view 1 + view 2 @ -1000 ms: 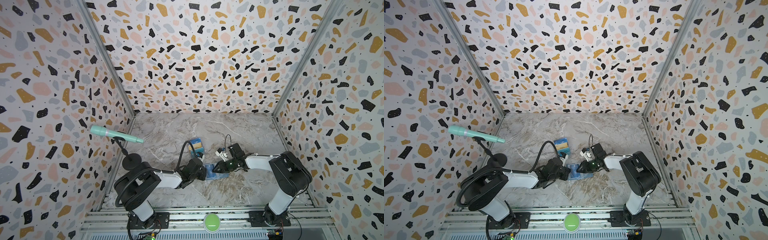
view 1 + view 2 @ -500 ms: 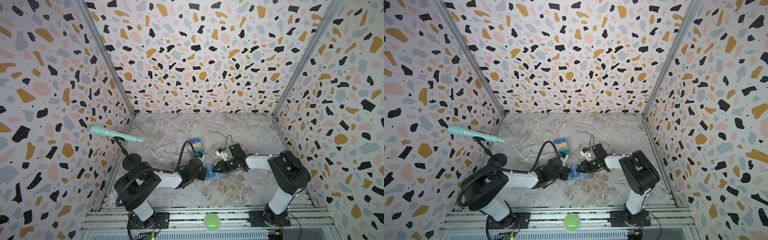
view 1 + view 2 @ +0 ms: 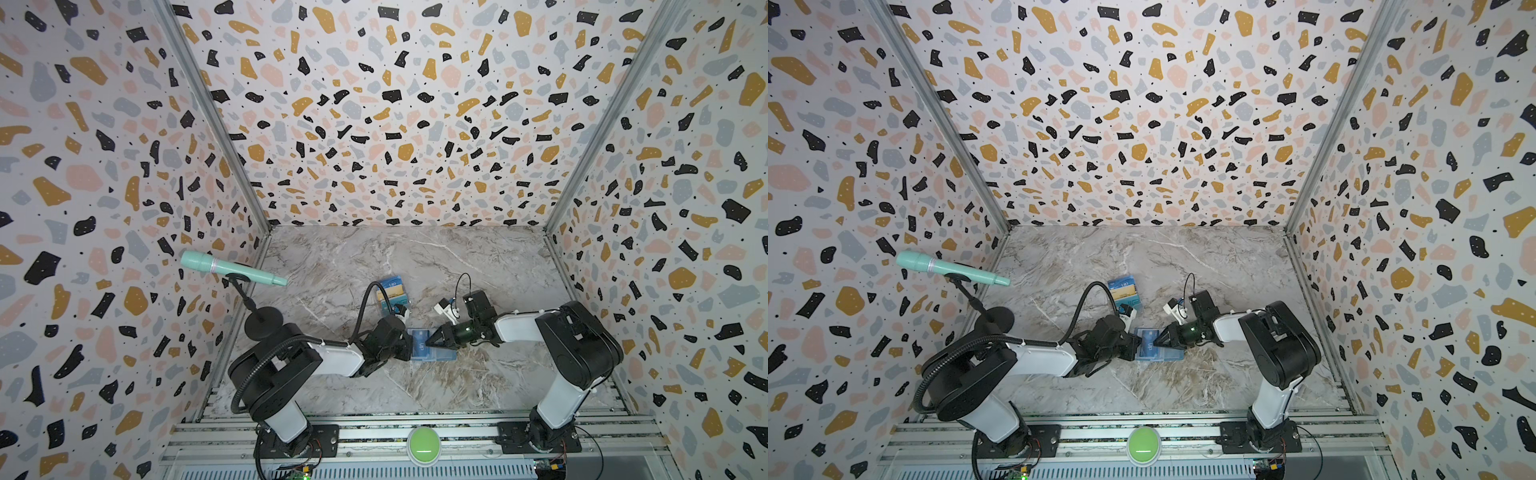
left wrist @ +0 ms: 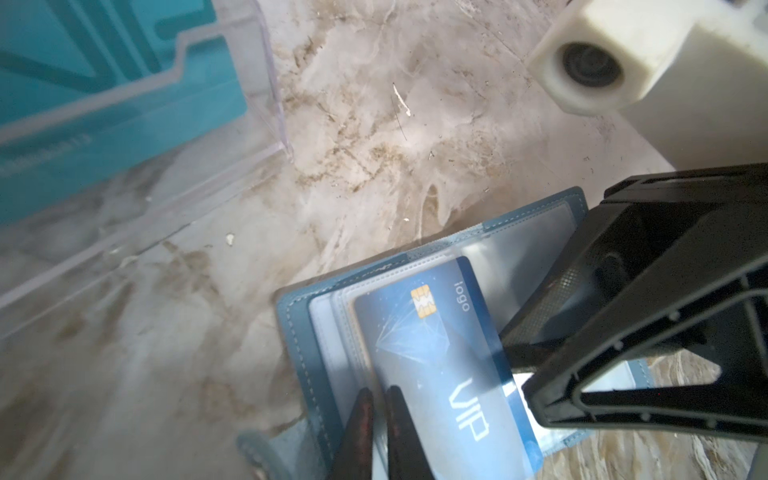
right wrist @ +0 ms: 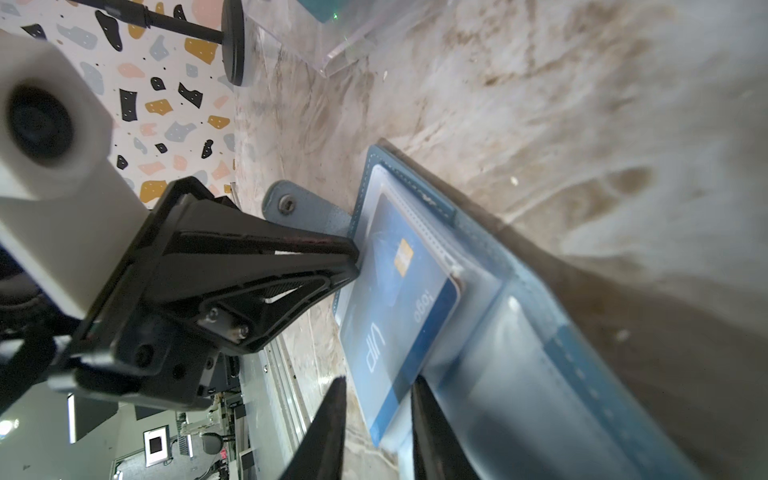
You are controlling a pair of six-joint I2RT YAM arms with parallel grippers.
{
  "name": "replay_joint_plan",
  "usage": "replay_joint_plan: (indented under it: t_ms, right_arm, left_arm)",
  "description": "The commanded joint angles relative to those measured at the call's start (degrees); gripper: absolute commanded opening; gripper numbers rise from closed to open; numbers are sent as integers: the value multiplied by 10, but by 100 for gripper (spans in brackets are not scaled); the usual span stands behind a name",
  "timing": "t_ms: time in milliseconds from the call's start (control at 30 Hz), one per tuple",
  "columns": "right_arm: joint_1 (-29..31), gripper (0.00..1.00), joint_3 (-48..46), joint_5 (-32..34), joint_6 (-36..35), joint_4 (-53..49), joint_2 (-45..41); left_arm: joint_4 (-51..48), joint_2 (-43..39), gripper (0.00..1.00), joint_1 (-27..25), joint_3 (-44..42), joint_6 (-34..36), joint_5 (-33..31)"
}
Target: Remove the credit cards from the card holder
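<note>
The dusty-blue card holder (image 3: pixel 434 354) (image 3: pixel 1163 354) lies open on the marble floor between both arms. A blue "VIP" credit card (image 4: pixel 436 353) (image 5: pixel 399 299) sticks partly out of a clear inner sleeve. My left gripper (image 4: pixel 379 399) (image 3: pixel 409 347) is shut on the holder's sleeve edge, next to the snap tab (image 5: pixel 291 205), pinning it. My right gripper (image 5: pixel 378 390) (image 3: pixel 428 341) straddles the card's free end. Its fingers (image 4: pixel 540 307) stand above and below the card, with a gap still showing.
A clear acrylic tiered stand (image 3: pixel 392 295) (image 4: pixel 266 83) behind the holder carries teal and tan-gold cards. A mint microphone (image 3: pixel 232 268) on a black round-based stand (image 3: pixel 264 322) sits at the left wall. A green button (image 3: pixel 423 442) sits on the front rail.
My right gripper's jaws have narrowed around the card's end. My right arm has shifted slightly; my left arm has not visibly shifted.
</note>
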Motion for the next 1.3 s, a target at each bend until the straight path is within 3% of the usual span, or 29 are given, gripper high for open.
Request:
replay_joint_plan:
  t_ms: [0, 1267]
  right_arm:
    - [1, 28, -2, -48, 28, 60, -7]
    - [18, 29, -2, -58, 101, 158, 72]
  left_arm:
    - [-56, 17, 11, -3, -11, 3, 21]
    - [-71, -7, 11, -3, -17, 1, 8]
